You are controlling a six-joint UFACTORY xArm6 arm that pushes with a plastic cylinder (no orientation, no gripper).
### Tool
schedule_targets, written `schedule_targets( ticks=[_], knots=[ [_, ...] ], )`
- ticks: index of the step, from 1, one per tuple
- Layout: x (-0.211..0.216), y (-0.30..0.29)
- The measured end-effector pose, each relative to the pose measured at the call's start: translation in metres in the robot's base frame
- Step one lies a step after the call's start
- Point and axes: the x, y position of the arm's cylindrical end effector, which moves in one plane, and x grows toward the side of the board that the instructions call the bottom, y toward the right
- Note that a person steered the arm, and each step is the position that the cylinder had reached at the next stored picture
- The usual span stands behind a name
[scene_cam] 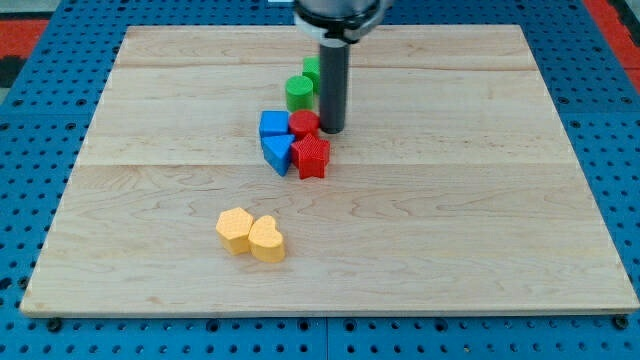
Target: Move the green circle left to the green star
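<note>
The green circle (298, 92) stands on the wooden board (450, 200) above the board's middle. A second green block (311, 69), partly hidden by the rod, sits just above and to the right of it, touching or nearly touching; its shape is hard to make out. My tip (332, 130) rests on the board just right of the green circle and a little below it, right beside the red circle (304, 123).
A blue cube (273, 124), a blue triangle (278, 153) and a red star (312, 157) cluster with the red circle just below the green blocks. A yellow block (234, 229) and a yellow heart (267, 239) lie together at lower left of centre.
</note>
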Motion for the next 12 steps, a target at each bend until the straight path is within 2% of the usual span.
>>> schedule_targets(
  ticks=[1,2,3,4,5,9,10,11,12],
  knots=[
    [-0.002,0.005],
    [-0.032,0.034],
    [-0.061,0.028],
    [-0.052,-0.039],
    [-0.063,-0.08],
    [-0.078,-0.077],
    [-0.129,-0.07],
    [-0.161,-0.093],
    [-0.138,-0.16]
  ],
)
